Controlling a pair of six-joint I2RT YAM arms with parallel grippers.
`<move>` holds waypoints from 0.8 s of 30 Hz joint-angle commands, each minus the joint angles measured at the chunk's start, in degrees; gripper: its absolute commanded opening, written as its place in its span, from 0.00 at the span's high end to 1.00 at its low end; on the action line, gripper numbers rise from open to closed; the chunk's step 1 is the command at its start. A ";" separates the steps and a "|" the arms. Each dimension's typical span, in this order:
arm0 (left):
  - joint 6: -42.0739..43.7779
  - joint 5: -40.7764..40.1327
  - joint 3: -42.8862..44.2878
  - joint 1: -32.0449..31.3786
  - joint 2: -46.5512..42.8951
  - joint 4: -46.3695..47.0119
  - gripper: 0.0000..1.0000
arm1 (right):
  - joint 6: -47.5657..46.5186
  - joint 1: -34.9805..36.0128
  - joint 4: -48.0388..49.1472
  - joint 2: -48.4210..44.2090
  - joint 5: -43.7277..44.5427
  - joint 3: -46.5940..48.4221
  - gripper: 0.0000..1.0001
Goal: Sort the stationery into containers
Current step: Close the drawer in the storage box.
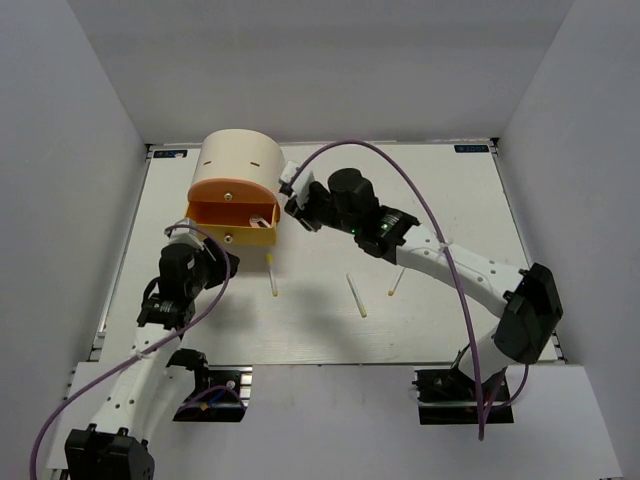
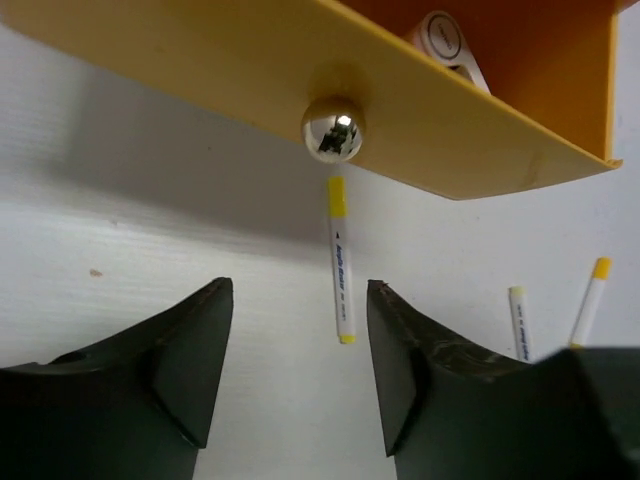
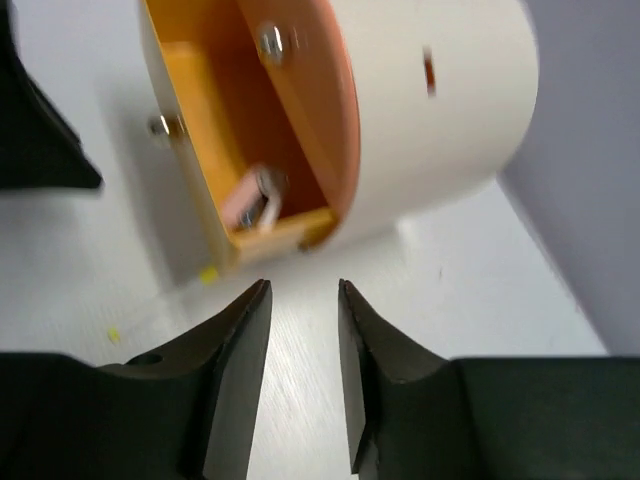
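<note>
The left pincer (image 2: 300, 290) is held half-wide and empty, aligned with the knob (image 2: 332, 127) of the yellow drawer (image 2: 200, 70) just ahead, probably to move it. A marker (image 2: 341, 262) is seen beyond its tips. The right pincer (image 3: 303, 288) is set narrow and empty, and is pointed at a pinkish item (image 3: 245, 205) inside the drawer ahead.

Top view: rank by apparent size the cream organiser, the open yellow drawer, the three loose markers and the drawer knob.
1. cream organiser
2. yellow drawer
3. left marker, middle marker, right marker: too alike to rank
4. drawer knob
</note>
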 commanded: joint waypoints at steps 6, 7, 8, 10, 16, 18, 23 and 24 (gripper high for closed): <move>13.15 -0.69 3.58 -0.18 5.63 9.83 0.28 | 3.87 -9.74 -9.63 -5.51 1.75 -12.09 0.47; 13.77 -0.69 4.10 -0.18 6.51 10.62 0.28 | 4.31 -11.23 -9.72 -6.38 1.58 -14.36 0.47; 13.77 -0.69 4.62 -0.18 7.48 11.85 0.28 | 4.58 -11.85 -9.64 -6.91 1.14 -14.90 0.47; 14.30 -0.69 5.33 -0.18 10.63 12.56 0.28 | 5.02 -13.96 -9.55 -7.79 0.96 -16.83 0.47; 14.83 -0.69 6.56 -0.18 14.17 17.04 0.28 | 5.63 -17.13 -9.81 -7.98 -0.09 -18.25 0.47; 14.83 -1.21 6.04 -0.18 14.78 18.98 0.27 | 5.90 -17.83 -9.73 -7.98 -0.71 -18.34 0.47; 14.83 -1.22 5.42 -0.18 16.45 21.87 0.27 | 6.34 -18.98 -9.73 -8.24 -1.24 -18.69 0.47; 14.83 -1.74 5.42 -0.18 16.98 23.19 0.27 | 6.42 -19.15 -9.81 -8.15 -1.24 -18.77 0.47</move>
